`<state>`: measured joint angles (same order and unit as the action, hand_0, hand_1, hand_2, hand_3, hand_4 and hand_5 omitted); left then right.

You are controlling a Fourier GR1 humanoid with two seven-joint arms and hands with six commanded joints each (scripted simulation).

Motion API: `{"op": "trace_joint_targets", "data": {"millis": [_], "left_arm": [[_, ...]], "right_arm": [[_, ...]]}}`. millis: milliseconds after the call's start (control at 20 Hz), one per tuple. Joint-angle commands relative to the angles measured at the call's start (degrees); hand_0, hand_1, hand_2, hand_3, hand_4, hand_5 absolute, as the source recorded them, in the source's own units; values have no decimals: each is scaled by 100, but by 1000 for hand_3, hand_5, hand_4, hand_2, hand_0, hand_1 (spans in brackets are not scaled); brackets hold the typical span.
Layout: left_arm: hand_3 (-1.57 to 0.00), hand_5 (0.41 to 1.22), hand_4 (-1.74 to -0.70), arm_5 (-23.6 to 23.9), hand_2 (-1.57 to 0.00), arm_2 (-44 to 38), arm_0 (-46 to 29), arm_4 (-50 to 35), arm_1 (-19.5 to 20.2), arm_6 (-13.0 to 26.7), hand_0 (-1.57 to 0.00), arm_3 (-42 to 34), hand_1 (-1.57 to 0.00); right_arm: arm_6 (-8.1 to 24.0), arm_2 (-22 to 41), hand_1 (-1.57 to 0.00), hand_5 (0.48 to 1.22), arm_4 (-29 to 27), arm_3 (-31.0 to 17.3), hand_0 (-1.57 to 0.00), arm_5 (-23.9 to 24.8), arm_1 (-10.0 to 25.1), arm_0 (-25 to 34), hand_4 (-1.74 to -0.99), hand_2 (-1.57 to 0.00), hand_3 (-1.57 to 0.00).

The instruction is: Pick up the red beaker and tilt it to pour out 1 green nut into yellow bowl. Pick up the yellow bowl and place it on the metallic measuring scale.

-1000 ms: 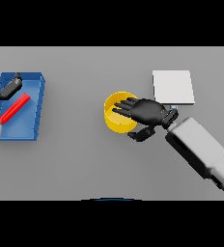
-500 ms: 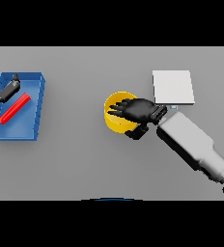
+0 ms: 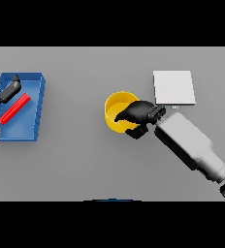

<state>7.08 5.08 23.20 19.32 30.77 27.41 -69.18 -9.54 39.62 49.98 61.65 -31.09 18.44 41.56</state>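
Bowl: the yellow bowl (image 3: 115, 109) sits on the grey table (image 3: 85, 155) a little right of the middle, round, upright, its opening facing up. Whether anything lies in it cannot be told.

Right hand: the right hand (image 3: 136, 114) lies over the bowl's right side, fingers curled down over the rim and into the opening, the thumb below at the bowl's lower right edge. It is still closing on that rim. The bowl's left half shows clear of the hand.

Right arm: the white and grey forearm (image 3: 189, 145) runs from the lower right corner up and leftward to the hand.

Scale: the scale (image 3: 173, 87), a flat pale square plate, lies up and to the right of the bowl, near it but apart. The wrist passes just below its lower left corner.

Beaker: the red beaker (image 3: 15, 108) lies on its side, slanted, inside the blue tray (image 3: 36, 104) at the far left of the table, well apart from the bowl.

Tray: rectangular, with low blue walls, its long side running toward the far edge of the table.

Left hand: the left hand (image 3: 5, 93) shows at the left edge over the tray's upper left part, a dark finger reaching just above the beaker's upper end. Fingers spread and relaxed, holding nothing.
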Motion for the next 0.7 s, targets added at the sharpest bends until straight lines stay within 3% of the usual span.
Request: {"op": "trace_joint_targets", "data": {"millis": [0,150,250,350,500,650], "left_arm": [[1,703,-755,-39,1,-25,15,-13,57,0,1,-8,1],[1,701,-756,-4,1,6,68,28,24,-23,1,3,1],[1,698,-751,11,1,32,56,51,-3,20,1,13,1],[1,692,-747,-2,1,31,59,72,41,1,1,22,1],[1,689,-735,-61,1,49,83,63,52,30,1,-6,1],[1,685,-732,-51,1,27,128,58,59,-7,1,74,1]], "right_arm": [[-41,11,-652,976,2,4,-669,37,-8,-15,-1394,-614,-309],[-162,1,-1100,1096,-88,-76,-1109,-114,-28,45,-1557,-1081,-706],[-234,11,-1270,1141,-143,-10,-1275,-204,51,25,-1623,-1176,-1007],[-210,48,-1378,1170,-173,86,-1382,-188,113,-17,-1666,-1234,-1210],[-202,48,-1472,1195,-230,32,-1474,-156,83,27,-1702,-1281,-1365],[-138,30,-1520,1208,-275,146,-1521,-111,127,-4,-1721,-1298,-1396]]}}
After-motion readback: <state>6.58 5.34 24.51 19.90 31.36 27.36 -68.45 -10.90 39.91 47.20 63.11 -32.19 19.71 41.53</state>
